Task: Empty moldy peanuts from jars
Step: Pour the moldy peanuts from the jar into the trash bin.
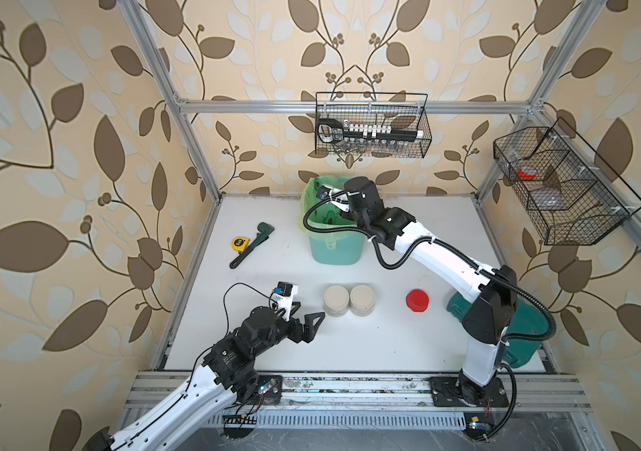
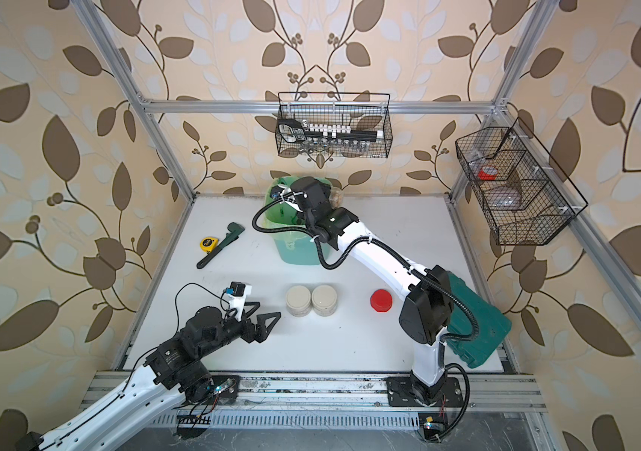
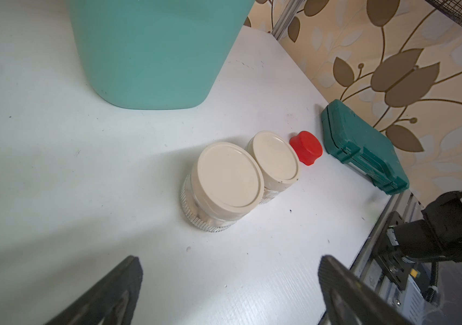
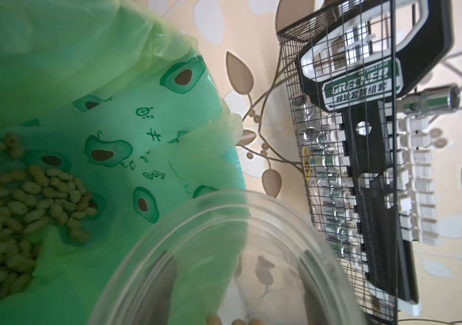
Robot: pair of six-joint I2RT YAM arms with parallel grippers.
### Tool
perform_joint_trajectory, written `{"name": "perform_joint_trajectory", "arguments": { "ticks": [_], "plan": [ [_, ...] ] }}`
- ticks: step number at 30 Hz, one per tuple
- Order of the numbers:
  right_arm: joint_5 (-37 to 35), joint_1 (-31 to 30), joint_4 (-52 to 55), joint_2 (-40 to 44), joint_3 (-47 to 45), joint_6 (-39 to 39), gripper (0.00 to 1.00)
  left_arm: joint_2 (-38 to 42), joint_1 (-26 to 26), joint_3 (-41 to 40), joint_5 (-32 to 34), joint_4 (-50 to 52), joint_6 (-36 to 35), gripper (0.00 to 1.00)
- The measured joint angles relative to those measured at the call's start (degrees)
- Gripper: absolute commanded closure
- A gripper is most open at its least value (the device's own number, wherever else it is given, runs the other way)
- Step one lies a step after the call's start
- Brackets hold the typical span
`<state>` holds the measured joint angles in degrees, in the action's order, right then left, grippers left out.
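Both top views look steeply down from high over the 6 o'clock edge of the table [image 1: 389,351]. They are nearly identical and take in the whole table and the bin [image 1: 334,250] at 12 o'clock. The left wrist camera sits low near 7 o'clock, facing 2 o'clock, close to the jars [image 3: 227,177] and bin, which the top views share. The right wrist camera, at 12 o'clock, looks closely past a clear jar [image 4: 201,202] into the bin's liner [image 4: 139,126], basket [image 4: 308,180] behind.
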<state>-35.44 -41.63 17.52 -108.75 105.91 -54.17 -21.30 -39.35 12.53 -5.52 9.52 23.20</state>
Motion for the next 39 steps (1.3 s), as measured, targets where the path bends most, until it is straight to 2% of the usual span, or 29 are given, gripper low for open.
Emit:
{"name": "perform_joint_trajectory", "arguments": {
  "ticks": [7, 18, 30, 39],
  "plan": [
    [-2.5, 0.0, -2.3, -2.1, 0.3, -9.9, 1.0, 1.8, 0.0, 0.0, 0.1, 0.2, 0.4, 0.01],
    [-6.3, 0.0, -11.5, -2.1, -3.0, -25.6, 1.0, 5.2, 0.0, 0.0, 0.2, 0.5, 1.0, 0.01],
    [-8.7, 0.0, -12.7, -2.1, -3.5, -33.8, 1.0, 3.9, 0.0, -0.4, 1.5, 1.2, 1.5, 0.01],
    [-11.7, -0.3, -13.0, -2.8, -3.5, -37.0, 1.0, 1.9, 0.0, -0.4, 2.5, 2.0, 2.3, 0.01]
  ]
}}
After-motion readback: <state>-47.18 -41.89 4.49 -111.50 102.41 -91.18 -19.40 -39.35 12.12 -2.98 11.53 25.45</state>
